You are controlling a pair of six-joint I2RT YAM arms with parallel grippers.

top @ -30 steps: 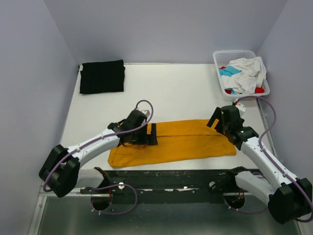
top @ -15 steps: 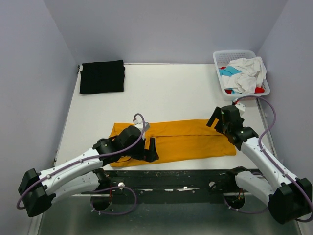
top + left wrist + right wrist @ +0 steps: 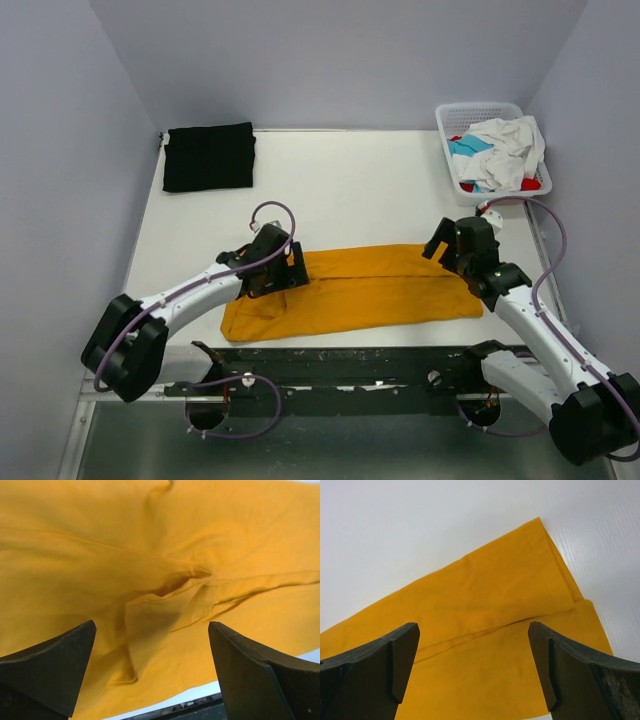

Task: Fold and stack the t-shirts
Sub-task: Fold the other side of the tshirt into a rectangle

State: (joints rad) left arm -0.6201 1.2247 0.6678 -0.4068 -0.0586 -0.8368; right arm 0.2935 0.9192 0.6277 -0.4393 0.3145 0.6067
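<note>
A mustard-orange t-shirt (image 3: pixel 380 290) lies folded into a long strip across the near middle of the table. My left gripper (image 3: pixel 290 272) hovers open over its left end; in the left wrist view, creased orange cloth (image 3: pixel 165 570) fills the picture between the spread fingers (image 3: pixel 55 665), with nothing gripped. My right gripper (image 3: pixel 445 252) is open above the shirt's right end, and the right wrist view shows the fold line and the shirt's corner (image 3: pixel 540 555). A black t-shirt (image 3: pixel 208 157) lies folded at the back left. White (image 3: pixel 505 140), teal (image 3: pixel 465 148) and red (image 3: pixel 531 184) shirts fill the basket.
The white lattice basket (image 3: pixel 478 107) stands at the back right corner. Grey walls close in the white table (image 3: pixel 350 190) on three sides. A dark rail (image 3: pixel 350 365) with both arm bases runs along the near edge.
Half a second ago the left arm had swung low toward the near edge; it is back over the shirt's left end, slightly further left than before. The right arm has hardly moved.
</note>
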